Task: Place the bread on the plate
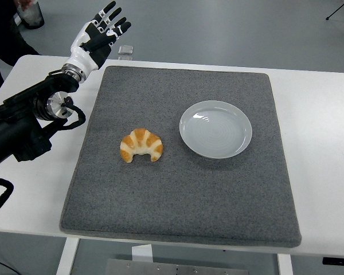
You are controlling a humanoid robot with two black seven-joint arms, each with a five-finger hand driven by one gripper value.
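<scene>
A grey felt mat [178, 189] covers the white table [321, 114]. The left hand [100, 34], fingers spread and empty, hovers far beyond the golden croissant-shaped bread [141, 145]; the white round plate [215, 129] lies farther right. A squeeze from above could nudge the bread away.

Person [8, 31] cropped at top-left corner

Left hand [100, 34], fingers [112, 17] spread, raised at mat's [178, 189] far-left corner. Open mat lies right of and nearer than fingers to croissant [141, 145]. Plate [215, 129] just beyond; bare gap between them.
</scene>
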